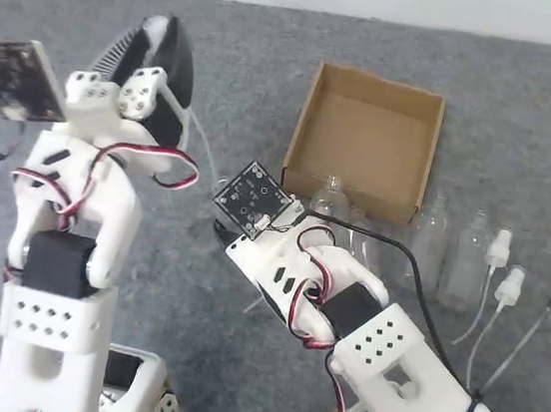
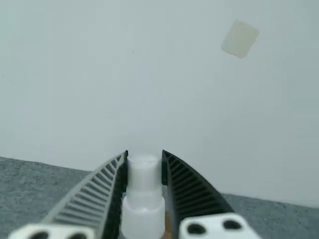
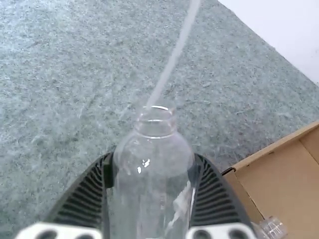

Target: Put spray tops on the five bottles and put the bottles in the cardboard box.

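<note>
My left gripper (image 2: 144, 155) is shut on a white spray top (image 2: 144, 186) and is raised over the far left of the mat (image 1: 159, 46). The top's thin dip tube (image 3: 172, 59) slants down to the open mouth of a clear bottle (image 3: 152, 149). My right gripper (image 3: 152, 164) is shut on that bottle, left of the cardboard box (image 1: 369, 142). In the high view this gripper is mostly hidden under its camera board (image 1: 253, 198). Several more clear bottles (image 1: 430, 240) stand in front of the box. Two loose spray tops (image 1: 504, 269) lie to their right.
A black-tipped piece of the right arm's cabling sticks out over the right edge of the grey mat. A white perforated base (image 1: 137, 395) sits by the left arm's foot. The box's corner (image 3: 284, 169) and another bottle's neck (image 3: 271, 229) show close beside the held bottle.
</note>
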Controlling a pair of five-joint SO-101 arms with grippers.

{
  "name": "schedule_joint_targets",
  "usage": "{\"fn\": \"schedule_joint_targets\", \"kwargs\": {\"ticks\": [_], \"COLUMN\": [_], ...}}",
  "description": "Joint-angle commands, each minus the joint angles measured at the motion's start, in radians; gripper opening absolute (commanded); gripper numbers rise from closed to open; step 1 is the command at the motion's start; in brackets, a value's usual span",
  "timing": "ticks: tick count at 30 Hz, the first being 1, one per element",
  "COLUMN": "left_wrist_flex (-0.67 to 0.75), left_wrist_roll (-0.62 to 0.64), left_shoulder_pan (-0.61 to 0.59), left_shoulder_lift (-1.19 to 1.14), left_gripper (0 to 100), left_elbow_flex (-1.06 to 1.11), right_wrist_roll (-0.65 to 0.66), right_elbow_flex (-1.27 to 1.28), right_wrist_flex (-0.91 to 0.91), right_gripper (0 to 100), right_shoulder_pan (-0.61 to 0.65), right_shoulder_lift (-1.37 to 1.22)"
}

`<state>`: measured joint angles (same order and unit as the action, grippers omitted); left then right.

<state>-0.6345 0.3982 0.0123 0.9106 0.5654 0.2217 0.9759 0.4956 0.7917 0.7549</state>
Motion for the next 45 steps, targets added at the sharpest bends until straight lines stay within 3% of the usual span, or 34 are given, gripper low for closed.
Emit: {"fn": "schedule_joint_targets", "kwargs": {"ticks": [1, 9, 19, 23, 27, 30, 34, 41, 45], "left_wrist_flex": [0.029, 0.015, -0.244, -0.296, -0.308, -0.31, -0.316, -0.354, -0.373], "left_wrist_roll": [-0.005, -0.003, -0.008, -0.005, -0.003, -0.003, -0.003, -0.011, -0.078], "left_shoulder_pan": [0.032, 0.035, 0.026, 0.035, 0.034, 0.035, 0.035, 0.112, 0.15], "left_shoulder_lift": [0.014, 0.021, 0.021, 0.021, 0.021, 0.023, 0.023, 0.023, 0.023], "left_gripper": [1, 1, 1, 1, 1, 1, 1, 1, 1], "left_elbow_flex": [0.048, 0.119, 0.119, 0.12, 0.127, 0.153, 0.162, 0.163, 0.163], "right_wrist_roll": [-0.009, -0.009, 0.0, -0.009, -0.014, -0.097, -0.181, -0.19, -0.19], "right_elbow_flex": [-0.005, 0.006, 0.109, 0.135, 0.252, 0.301, 0.299, 0.304, 0.308], "right_wrist_flex": [-0.015, -0.013, -0.027, -0.154, -0.429, -0.559, -0.559, -0.558, -0.558], "right_gripper": [0.6, 0.6, 0.6, 0.6, 0.6, 0.6, 0.6, 0.6, 0.6], "right_shoulder_pan": [0.005, 0.004, 0.004, -0.002, 0.001, -0.001, -0.001, -0.001, -0.001], "right_shoulder_lift": [0.045, 0.045, 0.045, 0.044, 0.036, 0.035, 0.033, 0.033, 0.033]}}
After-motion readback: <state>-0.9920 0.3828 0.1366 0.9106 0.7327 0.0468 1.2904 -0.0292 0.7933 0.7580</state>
